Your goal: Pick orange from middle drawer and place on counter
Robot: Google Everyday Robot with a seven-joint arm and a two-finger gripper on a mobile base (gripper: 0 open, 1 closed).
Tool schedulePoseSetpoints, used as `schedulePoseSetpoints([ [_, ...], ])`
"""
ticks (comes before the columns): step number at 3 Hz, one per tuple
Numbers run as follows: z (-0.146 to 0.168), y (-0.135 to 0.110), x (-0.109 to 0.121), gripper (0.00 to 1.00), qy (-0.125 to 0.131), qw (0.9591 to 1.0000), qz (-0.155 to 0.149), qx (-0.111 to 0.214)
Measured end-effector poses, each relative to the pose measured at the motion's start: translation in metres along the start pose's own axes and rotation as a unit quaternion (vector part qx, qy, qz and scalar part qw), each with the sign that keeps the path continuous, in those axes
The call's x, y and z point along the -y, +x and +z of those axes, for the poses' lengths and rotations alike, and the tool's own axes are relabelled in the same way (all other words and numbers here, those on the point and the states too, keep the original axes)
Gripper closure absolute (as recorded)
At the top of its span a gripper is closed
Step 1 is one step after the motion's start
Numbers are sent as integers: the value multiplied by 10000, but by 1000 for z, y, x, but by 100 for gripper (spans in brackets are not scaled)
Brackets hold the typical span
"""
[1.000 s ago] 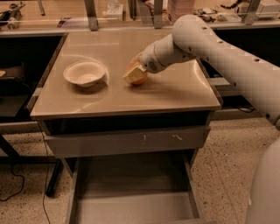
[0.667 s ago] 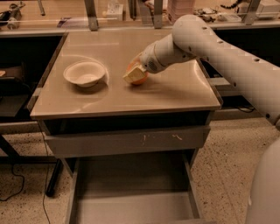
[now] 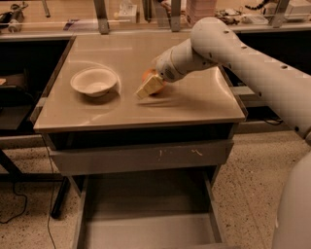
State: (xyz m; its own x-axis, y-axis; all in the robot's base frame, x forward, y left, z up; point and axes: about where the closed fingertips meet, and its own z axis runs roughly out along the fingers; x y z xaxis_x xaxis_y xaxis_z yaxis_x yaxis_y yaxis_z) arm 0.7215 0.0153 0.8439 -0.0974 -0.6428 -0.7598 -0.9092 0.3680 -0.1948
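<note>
The orange (image 3: 146,75) sits low on the beige counter (image 3: 194,104), near its middle, mostly hidden behind my gripper (image 3: 151,85). The gripper reaches in from the right on the white arm (image 3: 233,48) and is right at the orange, at counter level. Only the orange's upper left edge and a sliver at the lower right show. The middle drawer (image 3: 146,228) is pulled out below the counter, and its grey floor shows nothing in it.
A white bowl (image 3: 94,81) stands on the counter's left part, apart from the orange. A grey drawer front with pale scratches (image 3: 141,156) sits under the counter edge. A cluttered bench (image 3: 194,9) runs along the back. Speckled floor lies to the right.
</note>
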Motion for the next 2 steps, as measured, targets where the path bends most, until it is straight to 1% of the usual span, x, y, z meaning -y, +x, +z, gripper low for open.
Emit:
schedulePoseSetpoints([
  [1,0,0,0,0,0,10000,0,0],
  [2,-11,-7,5,0,206,9998,-63,-40],
])
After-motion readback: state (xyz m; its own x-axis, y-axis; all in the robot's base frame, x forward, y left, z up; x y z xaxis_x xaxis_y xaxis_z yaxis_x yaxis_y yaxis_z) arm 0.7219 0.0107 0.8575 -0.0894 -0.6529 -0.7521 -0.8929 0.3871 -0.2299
